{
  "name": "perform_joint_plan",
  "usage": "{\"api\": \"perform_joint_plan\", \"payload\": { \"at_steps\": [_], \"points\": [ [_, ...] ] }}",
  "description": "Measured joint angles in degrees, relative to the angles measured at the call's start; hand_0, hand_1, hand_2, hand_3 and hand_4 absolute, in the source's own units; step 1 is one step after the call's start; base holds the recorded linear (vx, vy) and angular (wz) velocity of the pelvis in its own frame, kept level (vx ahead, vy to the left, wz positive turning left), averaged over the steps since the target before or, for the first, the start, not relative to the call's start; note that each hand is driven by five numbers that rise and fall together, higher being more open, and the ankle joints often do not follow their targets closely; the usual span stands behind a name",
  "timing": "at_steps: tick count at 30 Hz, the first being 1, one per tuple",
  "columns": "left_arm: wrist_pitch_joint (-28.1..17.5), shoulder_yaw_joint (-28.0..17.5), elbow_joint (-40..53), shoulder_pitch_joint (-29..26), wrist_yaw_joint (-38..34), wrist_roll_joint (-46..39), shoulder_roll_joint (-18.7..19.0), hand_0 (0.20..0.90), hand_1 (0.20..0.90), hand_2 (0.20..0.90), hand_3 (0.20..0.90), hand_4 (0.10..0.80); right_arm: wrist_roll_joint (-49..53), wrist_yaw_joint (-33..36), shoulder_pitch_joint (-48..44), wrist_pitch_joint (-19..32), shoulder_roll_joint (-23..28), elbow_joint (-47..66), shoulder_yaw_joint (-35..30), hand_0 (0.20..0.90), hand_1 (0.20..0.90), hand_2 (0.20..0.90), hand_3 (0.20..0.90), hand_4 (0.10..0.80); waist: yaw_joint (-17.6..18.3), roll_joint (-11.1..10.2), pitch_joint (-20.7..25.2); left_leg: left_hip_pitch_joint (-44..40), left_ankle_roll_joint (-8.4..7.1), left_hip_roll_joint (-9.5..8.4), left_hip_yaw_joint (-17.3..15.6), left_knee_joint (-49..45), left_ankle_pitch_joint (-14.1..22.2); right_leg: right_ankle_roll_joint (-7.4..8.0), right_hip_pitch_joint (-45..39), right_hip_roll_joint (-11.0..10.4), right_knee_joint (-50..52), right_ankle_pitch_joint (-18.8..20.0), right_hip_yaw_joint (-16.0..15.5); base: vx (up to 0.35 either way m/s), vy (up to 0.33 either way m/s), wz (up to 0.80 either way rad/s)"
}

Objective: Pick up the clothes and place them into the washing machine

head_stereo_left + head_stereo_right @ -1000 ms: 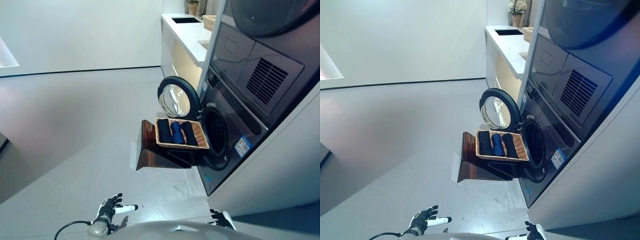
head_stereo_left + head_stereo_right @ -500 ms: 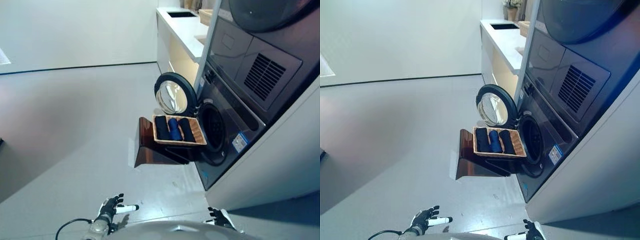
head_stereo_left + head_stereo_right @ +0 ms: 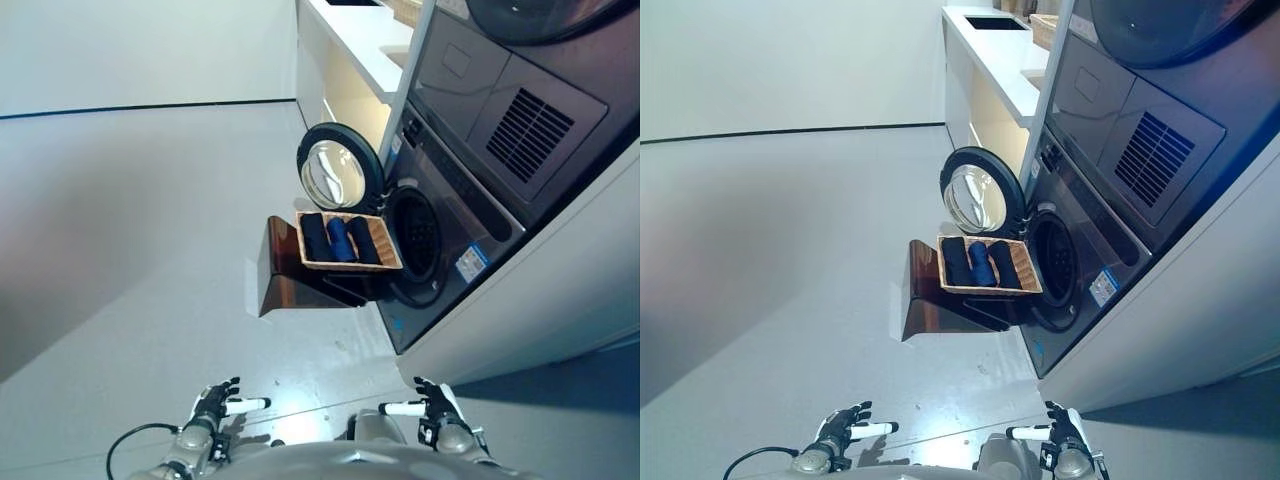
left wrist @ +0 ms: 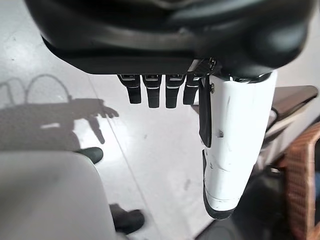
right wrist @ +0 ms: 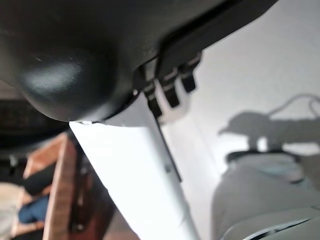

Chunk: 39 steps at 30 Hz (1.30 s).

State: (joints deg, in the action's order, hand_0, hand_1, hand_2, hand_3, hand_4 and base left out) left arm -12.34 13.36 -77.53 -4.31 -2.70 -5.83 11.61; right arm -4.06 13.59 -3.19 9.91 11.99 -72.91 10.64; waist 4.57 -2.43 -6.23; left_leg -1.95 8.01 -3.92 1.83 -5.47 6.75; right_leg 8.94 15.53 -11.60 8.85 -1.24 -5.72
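A shallow wicker basket [image 3: 384, 245] rests on a low dark brown box [image 3: 285, 285] beside the washing machine [image 3: 440, 240]. The basket holds rolled dark and blue clothes [image 3: 338, 238]. The machine's round door [image 3: 338, 180] stands open and its drum opening [image 3: 413, 233] is dark. My left hand [image 3: 213, 402] is low at the near left, open and empty, far from the basket. My right hand [image 3: 435, 404] is low at the near right, open and empty. The left wrist view shows the left hand's straight fingers [image 4: 157, 95] and white-covered thumb [image 4: 231, 140].
A second machine [image 3: 520, 100] is stacked above the washer. A white counter [image 3: 1000, 60] with a sink runs out from the far wall. Grey floor [image 3: 130, 220] spreads to the left of the box. A white cabinet side [image 3: 560, 290] stands to the right.
The camera has shifted, so the machine and basket sit further left and higher in view. My right hand has come further into view at the near right. The basket and clothes have not moved.
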Motion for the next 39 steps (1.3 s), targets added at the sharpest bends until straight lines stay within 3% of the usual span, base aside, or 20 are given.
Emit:
{"api": "perform_joint_plan", "payload": {
  "at_steps": [4, 5, 6, 7, 8, 10, 14, 18, 21, 24, 25, 26, 27, 28, 30, 31, 33, 36, 39],
  "points": [
    [0.02, -0.92, -1.62, 1.06, -0.83, -1.61, -0.26, 0.9, 0.9, 0.9, 0.9, 0.8, -0.11, 0.05, 0.51, -0.14, -0.56, 0.86, -0.02, 0.9, 0.9, 0.9, 0.9, 0.8, 1.24, -0.37, 0.4, -3.07, -2.02, 0.06, 1.69, 2.57, 1.26, -0.43, -0.44, -0.51, -8.38, 6.25, -0.01, 0.255, -0.122, 0.22],
    [-0.03, -0.88, -1.67, 1.67, -1.14, -1.94, -0.12, 0.9, 0.9, 0.9, 0.9, 0.8, -0.2, 0.04, 1.55, -0.41, -1.23, 0.7, 0.04, 0.9, 0.9, 0.9, 0.9, 0.8, 1.41, -1.58, 1.69, -4.82, -3.26, 0.07, 3.65, 3.81, 1.92, -0.32, -2.52, -0.63, -8.9, 6.0, 0.17, 0.279, -0.171, 0.58],
    [0.0, -0.77, -1.73, 1.84, -1.19, -1.98, -0.52, 0.9, 0.9, 0.9, 0.9, 0.8, -0.21, 0.03, 1.97, -0.53, -1.34, 0.55, -0.02, 0.9, 0.9, 0.9, 0.9, 0.8, 1.54, -1.4, 2.18, -5.34, -3.82, 0.54, 4.88, 4.21, 2.29, -1.07, -3.18, -0.31, -9.21, 8.71, 0.28, 0.26, -0.179, 0.86],
    [-0.02, -0.77, -1.72, 2.65, -1.49, -2.02, -1.57, 0.9, 0.9, 0.9, 0.9, 0.8, -0.17, 0.22, 2.35, -1.08, -1.14, 0.14, -0.2, 0.9, 0.9, 0.9, 0.9, 0.8, 1.98, 0.2, 3.76, -6.1, -4.92, 2.41, 6.33, 5.76, 2.43, -1.36, -3.52, 1.15, -8.45, 10.09, 0.04, 0.236, -0.211, 0.98],
    [-0.02, -0.75, -1.72, 3.16, -1.47, -2.02, -3.63, 0.9, 0.9, 0.9, 0.9, 0.8, -0.65, 0.19, 2.4, -1.39, 0.18, -0.36, 0.02, 0.9, 0.9, 0.9, 0.9, 0.8, 2.37, 2.63, 5.34, -6.8, -7.69, 5.24, 6.41, 5.87, 2.75, -3.16, -4.77, 3.71, -8.28, 10.5, -0.28, 0.151, -0.15, 0.91],
    [-0.28, -0.7, -1.5, 3.17, -1.6, -2.45, -5.59, 0.9, 0.9, 0.9, 0.9, 0.8, -1.86, 0.09, 1.48, -1.49, 1.55, -0.24, 0.6, 0.9, 0.9, 0.9, 0.9, 0.8, 0.96, 4.28, 6.26, -6.81, -9.12, 7.36, 5.62, 4.98, 2.46, -5.07, -5.64, 5.57, -7.83, 9.99, -1.19, 0.175, -0.208, 0.36],
    [-0.32, 0.43, -1.43, 2.55, -2.49, -3.71, -6.31, 0.9, 0.9, 0.9, 0.9, 0.8, -2.22, 0.21, -2.28, -1.12, 1.88, 1.69, 1.07, 0.9, 0.9, 0.9, 0.9, 0.8, 0.95, 4.32, 6.49, -6.26, -11.87, 8.36, 6.18, 2.28, 1.21, -5.95, -6.61, 7.01, -8.18, 8.5, -1.52, 0.146, -0.184, -0.09],
    [-0.4, 1.35, -0.97, 0.41, -2.75, -4.28, -6.25, 0.9, 0.9, 0.9, 0.9, 0.8, -2.02, 0.21, -1.96, -1.16, 1.85, 1.75, 1.09, 0.9, 0.9, 0.9, 0.9, 0.8, 0.93, 3.94, 6.39, -2.67, -13.93, 8.35, 6.65, -7.33, 1.57, -6.96, -8.88, 7.33, -8.37, 6.32, -2.18, 0.124, -0.166, 0.11],
    [-0.59, 1.05, -0.79, 0.14, -3.19, -5.95, -6.09, 0.9, 0.9, 0.9, 0.9, 0.8, -1.1, 0.19, -0.84, -1.18, 1.61, 1.31, 1.15, 0.9, 0.9, 0.9, 0.9, 0.8, 0.68, 3.9, 6.01, 1.12, -16.61, 8.28, 6.89, -18.42, 0.28, -8.49, -10.92, 8.22, -8.43, 4.62, -2.64, 0.133, -0.174, -0.05],
    [-0.55, 0.57, -0.9, 0.66, -3.52, -6.3, -6.28, 0.9, 0.9, 0.9, 0.9, 0.8, -0.82, 0.37, -0.83, -1.24, 1.54, -0.13, 1.21, 0.9, 0.9, 0.9, 0.9, 0.8, 0.21, 4.18, 4.72, 1.64, -18.94, 8.26, 9.22, -24.08, -3.55, -10.43, -13.36, 10.01, -8.15, 3.29, -1.61, 0.152, -0.101, -0.35],
    [-0.55, 0.08, -0.93, 0.38, -3.54, -6.33, -6.23, 0.9, 0.9, 0.9, 0.9, 0.8, -0.4, 0.07, -0.82, -1.0, 1.35, -0.23, 1.72, 0.9, 0.9, 0.9, 0.9, 0.8, -0.22, 3.49, 4.18, 2.93, -19.47, 7.91, 9.12, -26.86, -6.99, -10.93, -14.14, 9.62, -8.44, 2.97, -0.81, 0.153, -0.055, -0.3],
    [-0.59, -0.01, -0.67, -0.02, -3.67, -6.42, -6.17, 0.9, 0.9, 0.9, 0.9, 0.8, -0.05, 0.16, -0.87, -1.19, 0.73, -0.29, 2.95, 0.9, 0.9, 0.9, 0.9, 0.8, -0.94, 1.71, 3.15, 4.46, -19.08, 6.67, 8.24, -30.0, -9.74, -11.33, -14.76, 8.85, -8.66, 2.85, 0.07, 0.15, -0.038, -0.18],
    [-0.77, -0.18, -0.35, -0.1, -3.58, -6.4, -6.03, 0.9, 0.9, 0.9, 0.9, 0.8, 0.17, 0.48, -0.95, -1.29, 0.3, -0.52, 3.29, 0.9, 0.9, 0.9, 0.9, 0.8, -1.69, 1.23, 2.89, 7.0, -17.98, 6.17, 7.63, -31.07, -8.34, -12.28, -15.22, 8.68, -9.54, 2.27, 0.8, 0.159, -0.015, -0.14],
    [-0.76, -0.24, 0.1, -0.8, -3.87, -6.43, -6.11, 0.9, 0.9, 0.9, 0.9, 0.8, 0.47, 0.72, -1.12, -1.29, 0.34, -0.58, 3.3, 0.9, 0.9, 0.9, 0.9, 0.8, -2.44, 0.92, 2.49, 9.15, -15.77, 5.84, 7.07, -29.28, -6.8, -13.03, -15.28, 8.82, -10.2, 2.21, 1.34, 0.17, 0.029, -0.21],
    [-0.73, -1.36, 1.19, -1.58, -4.46, -7.16, -6.0, 0.9, 0.9, 0.9, 0.9, 0.8, 0.63, 1.26, -2.39, -1.22, 0.02, -1.08, 3.4, 0.9, 0.9, 0.9, 0.9, 0.8, -4.27, 0.92, 1.04, 10.38, -13.9, 4.89, 7.32, -20.35, -5.55, -12.95, -16.47, 9.27, -11.31, 3.27, 3.36, 0.195, 0.061, -0.41],
    [-0.71, -1.41, 1.16, -1.78, -4.83, -7.44, -5.89, 0.9, 0.9, 0.9, 0.9, 0.8, 0.63, 1.27, -2.73, -1.19, -0.08, -1.08, 3.5, 0.9, 0.9, 0.9, 0.9, 0.8, -4.46, 1.02, 0.68, 10.53, -13.8, 4.81, 7.19, -16.98, -5.61, -13.5, -17.45, 9.34, -12.23, 2.81, 3.75, 0.21, 0.064, -0.44],
    [-0.75, -1.25, 1.13, -1.29, -5.3, -7.64, -5.82, 0.9, 0.9, 0.9, 0.9, 0.8, 0.66, 1.42, -3.27, -1.13, 0.11, -0.94, 4.07, 0.9, 0.9, 0.9, 0.9, 0.8, -5.04, 2.18, -0.2, 10.64, -14.48, 5.51, 7.41, -4.07, -6.55, -13.01, -19.29, 10.45, -13.64, 3.22, 4.91, 0.201, 0.075, -0.52],
    [-0.69, -0.86, 1.12, -1.55, -6.04, -7.43, -5.48, 0.9, 0.9, 0.9, 0.9, 0.8, 1.19, 1.71, -3.59, -1.13, 0.4, -0.96, 4.83, 0.9, 0.9, 0.9, 0.9, 0.8, -5.54, 3.34, -1.01, 12.69, -15.36, 6.29, 7.09, 2.07, -9.77, -12.55, -20.27, 11.87, -13.63, 2.82, 6.51, 0.144, 0.088, -0.45],
    [-0.66, -0.79, 1.24, -1.39, -6.34, -7.37, -5.54, 0.9, 0.9, 0.9, 0.9, 0.8, 1.74, 2.77, -3.79, -1.15, 1.07, -1.04, 4.7, 0.9, 0.9, 0.9, 0.9, 0.8, -5.49, 4.3, -0.87, 12.22, -13.46, 6.13, 5.01, 5.1, -12.62, -10.88, -20.87, 11.99, -13.58, 1.71, 8.7, 0.132, 0.142, -0.5]
  ]
}}
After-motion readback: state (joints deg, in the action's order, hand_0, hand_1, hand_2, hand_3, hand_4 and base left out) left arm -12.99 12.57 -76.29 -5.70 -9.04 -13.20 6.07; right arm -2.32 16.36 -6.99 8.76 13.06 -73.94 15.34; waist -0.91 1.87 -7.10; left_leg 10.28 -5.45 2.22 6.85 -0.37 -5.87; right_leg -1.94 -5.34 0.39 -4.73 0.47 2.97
